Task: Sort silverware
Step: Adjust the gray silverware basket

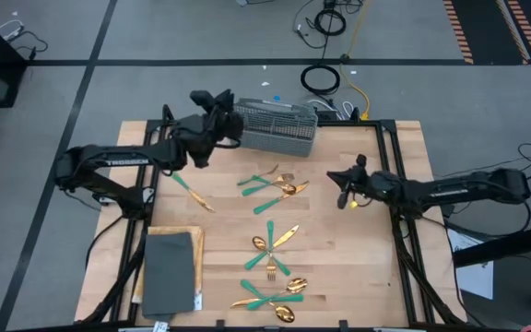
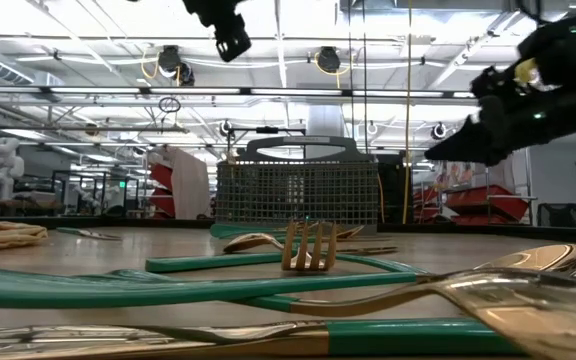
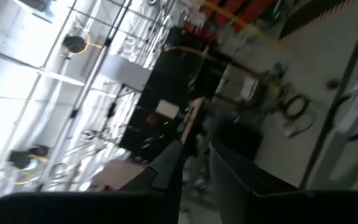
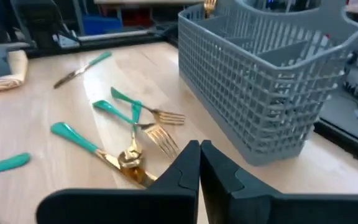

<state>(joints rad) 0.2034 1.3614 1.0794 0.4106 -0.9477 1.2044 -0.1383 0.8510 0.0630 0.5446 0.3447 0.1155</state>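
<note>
The silverware (image 1: 272,189) lay flat, pointing every which way, while the right gripper (image 1: 343,190) hung above the table with fingers shut tight, holding nothing.

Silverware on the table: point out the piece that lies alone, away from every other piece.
The knife near the table's left edge, just below the left arm. It lies by itself on bare wood; every other fork, spoon and knife on the table sits in the clusters mid-table.

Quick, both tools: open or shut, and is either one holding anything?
Left tool: raised over the basket; open or shut cannot be told, nothing seen in it.
Right tool: shut, empty, above the table near the forks.
</note>
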